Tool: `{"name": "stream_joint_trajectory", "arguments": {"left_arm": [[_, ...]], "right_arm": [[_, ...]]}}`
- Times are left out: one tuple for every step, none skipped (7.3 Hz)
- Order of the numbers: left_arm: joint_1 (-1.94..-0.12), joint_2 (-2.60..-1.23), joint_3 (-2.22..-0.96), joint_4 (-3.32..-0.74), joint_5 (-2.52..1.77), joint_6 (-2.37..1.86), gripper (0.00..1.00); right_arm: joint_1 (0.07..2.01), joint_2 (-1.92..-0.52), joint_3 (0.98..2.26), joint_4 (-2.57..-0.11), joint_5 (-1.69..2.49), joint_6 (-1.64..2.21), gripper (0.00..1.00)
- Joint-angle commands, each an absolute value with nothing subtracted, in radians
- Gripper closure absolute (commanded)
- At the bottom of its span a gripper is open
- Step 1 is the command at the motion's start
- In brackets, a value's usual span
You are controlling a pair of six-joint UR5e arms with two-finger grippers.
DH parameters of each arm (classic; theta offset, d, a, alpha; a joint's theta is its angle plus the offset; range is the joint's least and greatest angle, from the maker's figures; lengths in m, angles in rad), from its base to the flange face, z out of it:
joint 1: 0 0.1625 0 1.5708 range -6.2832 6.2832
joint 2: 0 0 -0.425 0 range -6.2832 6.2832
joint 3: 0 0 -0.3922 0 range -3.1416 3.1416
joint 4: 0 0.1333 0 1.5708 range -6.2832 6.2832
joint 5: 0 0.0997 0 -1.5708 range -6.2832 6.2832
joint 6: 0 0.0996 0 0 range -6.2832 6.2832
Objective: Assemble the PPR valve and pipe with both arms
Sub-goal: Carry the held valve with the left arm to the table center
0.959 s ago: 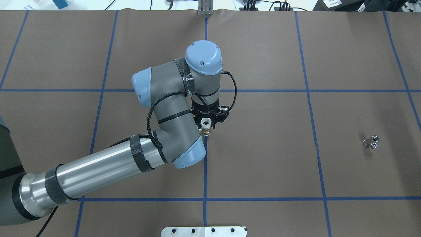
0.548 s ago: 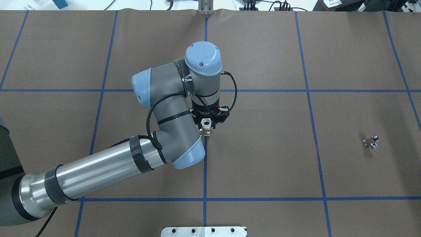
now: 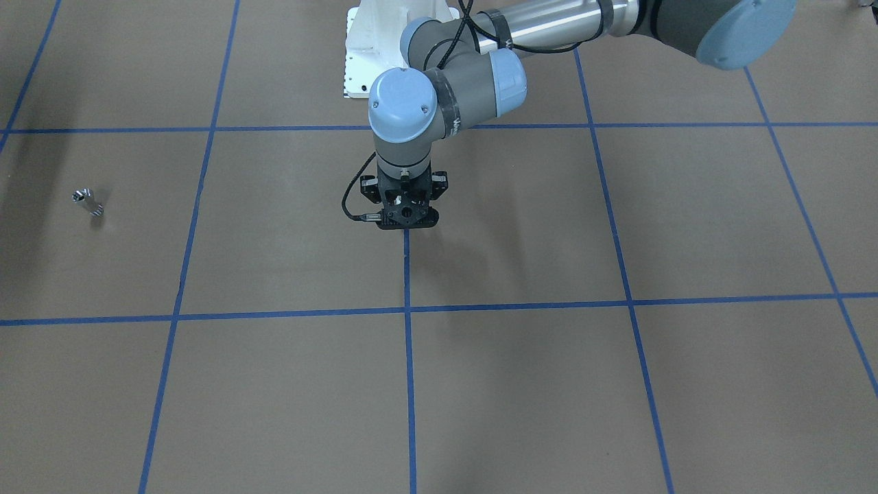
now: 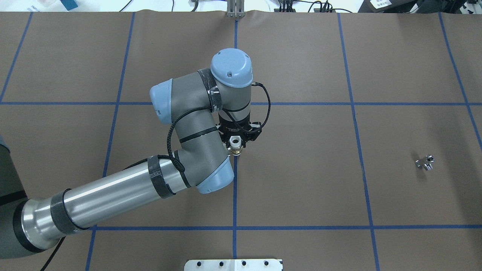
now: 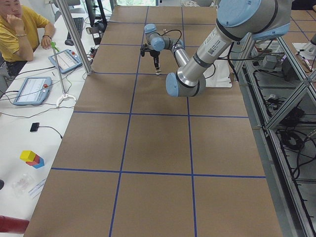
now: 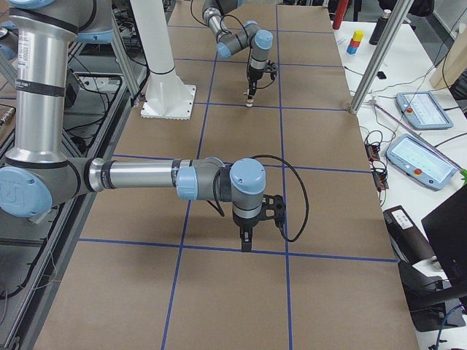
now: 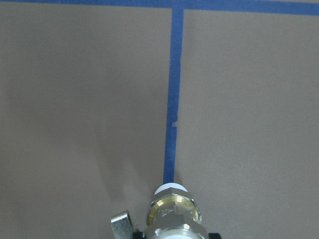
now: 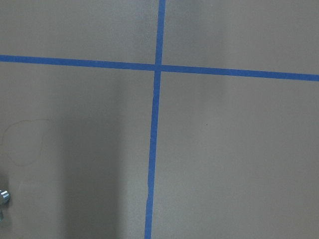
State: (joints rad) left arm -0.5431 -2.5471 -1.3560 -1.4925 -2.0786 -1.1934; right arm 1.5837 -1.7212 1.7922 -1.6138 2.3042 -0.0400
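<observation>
My left gripper is shut on the PPR valve and holds it just above the table's centre line. In the left wrist view the valve shows its brass band, white end and side lever, pointing down at the blue tape. The pipe, a small chrome piece, lies alone on the table at the right; it also shows in the front view and at the left edge of the right wrist view. My right gripper shows only in the right side view; I cannot tell if it is open.
Brown paper with a blue tape grid covers the table. The white bolted pedestal stands at the robot's edge. A seated operator, tablets and a metal pole are beside the table's far side.
My left arm has shifted very slightly to the left with the valve still held. The pipe has stayed where it lies.
</observation>
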Motion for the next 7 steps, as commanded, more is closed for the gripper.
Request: {"name": "stream_joint_trajectory", "arguments": {"left_arm": [[-0.543,-2.545,-1.356,-1.494,-2.079,-1.192,0.45],[-0.542,-2.545,-1.356,-1.494,-2.079,-1.192,0.44],[-0.543,-2.545,-1.356,-1.500,-2.079,-1.192,0.41],[-0.543,-2.545,-1.356,-1.502,-2.079,-1.192,0.37],[-0.543,-2.545,-1.361,-1.502,-2.079,-1.192,0.24],[-0.546,-2.545,-1.373,-1.499,-2.076,-1.192,0.01],[-0.561,-2.542,-1.423,-1.487,-2.072,-1.192,0.00]], "right_arm": [[1.583,-1.721,1.792,-1.614,2.304,-0.040,0.00],[1.585,-1.721,1.792,-1.614,2.304,-0.040,0.00],[1.585,-1.721,1.792,-1.614,2.306,-0.040,0.00],[1.583,-1.721,1.792,-1.614,2.304,-0.040,0.00],[1.585,-1.721,1.792,-1.614,2.304,-0.040,0.00],[1.583,-1.721,1.793,-1.614,2.306,-0.040,0.00],[1.585,-1.720,1.793,-1.614,2.306,-0.038,0.00]]}}
